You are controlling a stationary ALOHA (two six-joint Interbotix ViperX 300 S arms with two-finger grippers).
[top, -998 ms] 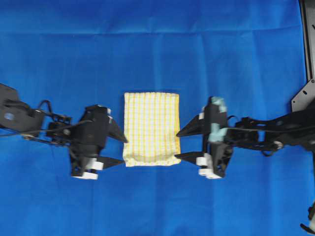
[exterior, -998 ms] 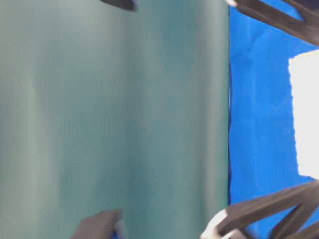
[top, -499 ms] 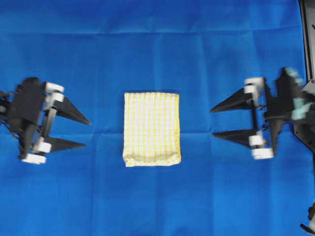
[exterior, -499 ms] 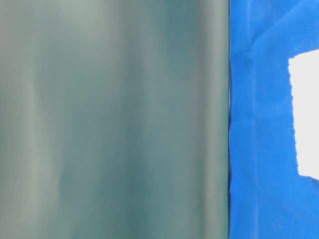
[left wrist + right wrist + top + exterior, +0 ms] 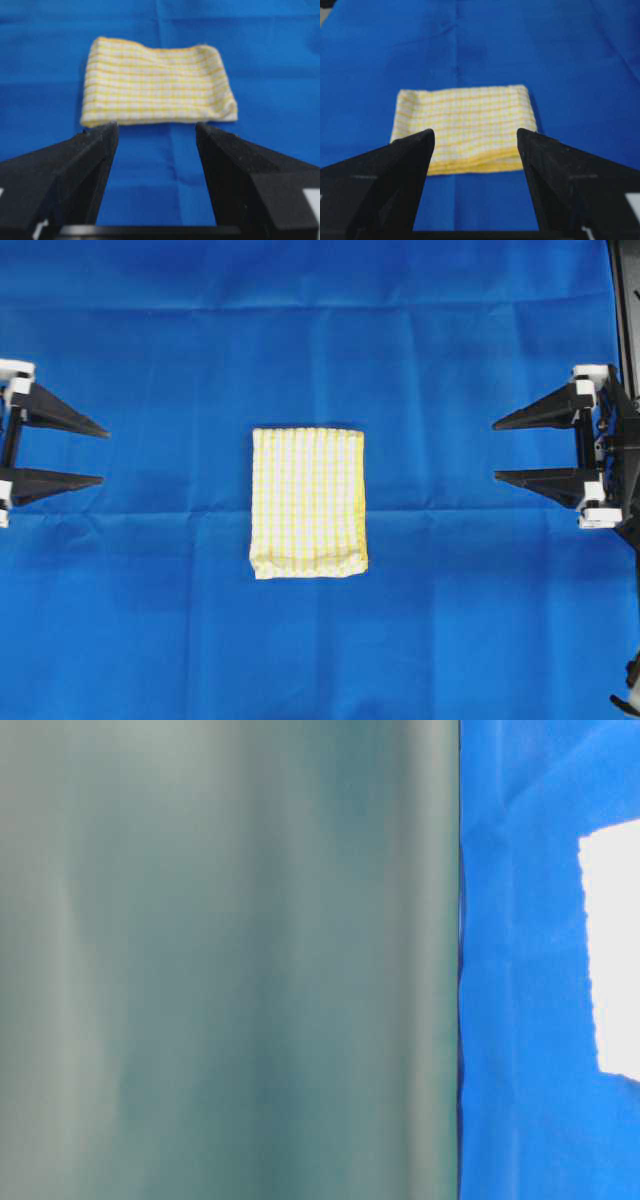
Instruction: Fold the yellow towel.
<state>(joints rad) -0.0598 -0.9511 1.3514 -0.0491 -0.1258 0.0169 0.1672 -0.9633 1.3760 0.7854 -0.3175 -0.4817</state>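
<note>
overhead | l end effector [image 5: 100,453] wide apart, empty | r end effector [image 5: 497,450] same | yellow towel [image 5: 307,502] folded, untouched

yellow towel [image 5: 308,502]: woven cloth, fine check, matt, soft rumpled edges. blue cloth [image 5: 320,340] over bench: thin, matt, w/ creases. left claw [image 5: 100,454] & right claw [image 5: 497,450]: black, matt, grainy-looking fingers.
</note>
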